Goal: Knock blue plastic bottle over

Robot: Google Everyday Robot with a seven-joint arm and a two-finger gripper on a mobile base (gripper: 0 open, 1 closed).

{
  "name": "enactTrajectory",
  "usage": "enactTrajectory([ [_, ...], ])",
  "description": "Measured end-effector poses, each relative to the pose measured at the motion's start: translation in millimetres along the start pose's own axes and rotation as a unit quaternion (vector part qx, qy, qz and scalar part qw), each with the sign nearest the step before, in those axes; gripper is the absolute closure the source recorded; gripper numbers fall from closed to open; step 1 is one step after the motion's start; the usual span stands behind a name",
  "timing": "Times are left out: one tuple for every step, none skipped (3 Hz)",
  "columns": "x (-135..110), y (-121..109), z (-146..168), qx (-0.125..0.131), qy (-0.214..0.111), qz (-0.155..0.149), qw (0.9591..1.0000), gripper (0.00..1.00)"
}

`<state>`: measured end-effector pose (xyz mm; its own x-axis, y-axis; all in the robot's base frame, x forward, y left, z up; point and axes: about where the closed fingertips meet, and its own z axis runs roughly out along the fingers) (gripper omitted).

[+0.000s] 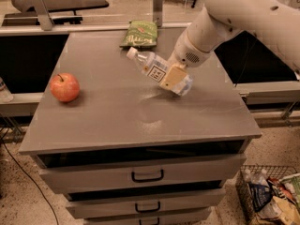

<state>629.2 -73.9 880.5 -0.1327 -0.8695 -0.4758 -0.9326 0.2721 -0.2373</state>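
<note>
We have the gripper (174, 78) over the right middle of the cabinet top (108, 121), its jaws clamped on the lower body of the blue plastic bottle (152, 69), with 1 tan pad across the front. The bottle leans steeply, cap toward the green packet (139, 33), base close to the surface. We judge the tip half done: lower it leftward until its side lies flat, then let go, well apart from the red apple (64, 86)

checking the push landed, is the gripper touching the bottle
Touching. The camera view shows the gripper pressed against the tilted bottle's lower half, with no gap between them.
</note>
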Motion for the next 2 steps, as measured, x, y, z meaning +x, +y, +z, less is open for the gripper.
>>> enactTrajectory([
  [10.2, -1.7, 6.7, -0.003, 0.036, 0.004, 0.9993, 0.84],
  [13.1, -1.7, 15.0, -0.009, 0.049, 0.006, 0.9987, 0.59],
])
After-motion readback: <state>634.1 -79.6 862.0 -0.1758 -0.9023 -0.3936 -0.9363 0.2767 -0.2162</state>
